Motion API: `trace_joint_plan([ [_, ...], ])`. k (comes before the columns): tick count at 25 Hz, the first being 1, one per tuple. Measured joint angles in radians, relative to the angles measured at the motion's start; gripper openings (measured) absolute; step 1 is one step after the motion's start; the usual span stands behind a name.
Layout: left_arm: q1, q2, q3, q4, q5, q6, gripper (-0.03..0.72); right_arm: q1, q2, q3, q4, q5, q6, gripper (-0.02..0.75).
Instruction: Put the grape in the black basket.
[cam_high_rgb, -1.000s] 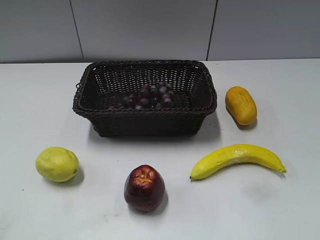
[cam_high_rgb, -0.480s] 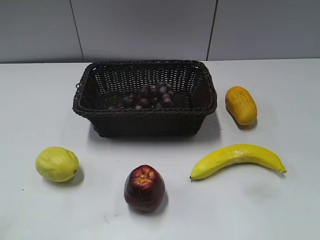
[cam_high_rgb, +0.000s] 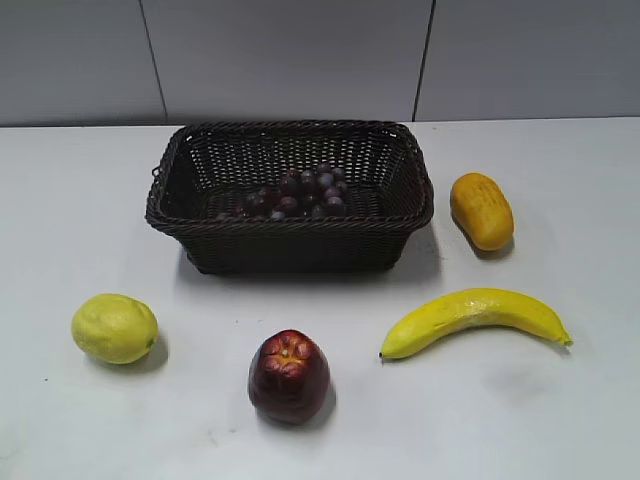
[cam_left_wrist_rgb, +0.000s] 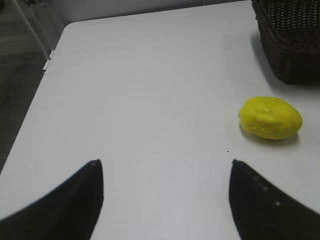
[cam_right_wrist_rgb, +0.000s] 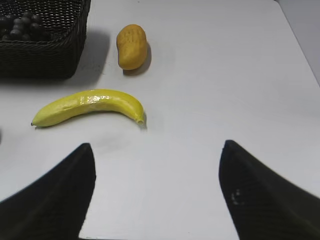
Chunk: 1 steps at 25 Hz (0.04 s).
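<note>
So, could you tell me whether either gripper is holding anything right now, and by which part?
Nothing is held: the left gripper and right gripper are open and empty.

A white table fills most of the exterior view, its top lightly scuffed and evenly lit, with soft shadows cast toward the front. Behind it a grey wall is seen, divided into panels by thin dark seams. In the left wrist view the table's rounded corner is shown, and beyond its edge a dark grey floor and a slanted pale bar can be made out
</note>
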<state>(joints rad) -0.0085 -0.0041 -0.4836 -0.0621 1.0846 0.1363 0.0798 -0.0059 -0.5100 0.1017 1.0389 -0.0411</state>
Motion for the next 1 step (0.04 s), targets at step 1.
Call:
trace_joint_plan([
  [1,0.000,0.000,0.000,0.000,0.000,0.000,0.583,0.000,0.000,0.000,0.000,0.000,0.000,0.585],
])
